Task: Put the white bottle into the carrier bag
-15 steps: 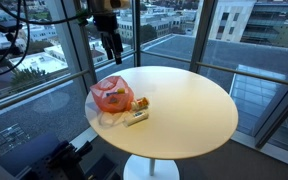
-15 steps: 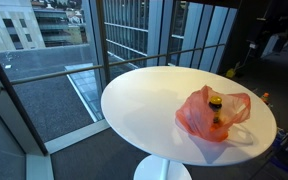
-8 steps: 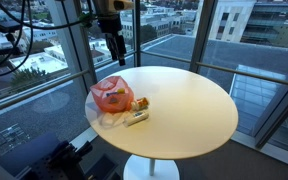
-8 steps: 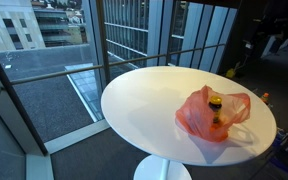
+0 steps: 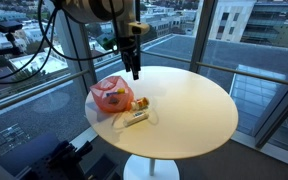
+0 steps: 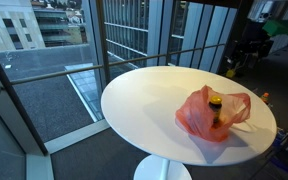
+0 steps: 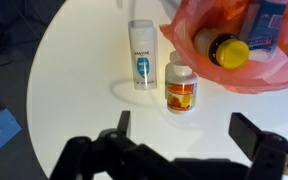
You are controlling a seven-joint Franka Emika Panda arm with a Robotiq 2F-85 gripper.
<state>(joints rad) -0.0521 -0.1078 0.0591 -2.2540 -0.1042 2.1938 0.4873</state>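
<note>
Plainly, the hand (image 7: pixel 184 125) hung empty above the desk (image 7: pixel 74 70), its two dark fingers spread well apart. The white bottle (image 7: pixel 141 55) lay flat on the desk, outside the bag (image 7: pixel 199 20) and near its mouth. The likeliest slip seemed to be a wide closing stroke catching the pill bottle (image 7: pixel 181 86), which sat just beside the white bottle, and knocking it away or pinching both together. The white bottle looked like smooth, glossy plastic, flattish with rounded shoulders and a blue label, so a grip off its middle might have let it swivel or squirt out. The desk was a slick white round top, and in an exterior view the bottle (image 5: pixel 136 118) lay near its rim (image 5: pixel 169 155), so a nudge could have sent it over the edge. The bag was thin, crinkled, see-through red film, slumped with nothing holding its mouth open, and it already held a yellow-lidded jar (image 7: pixel 221 48). A lowered bottle might therefore have snagged the film, dragged the bag or come down on the jar.
</note>
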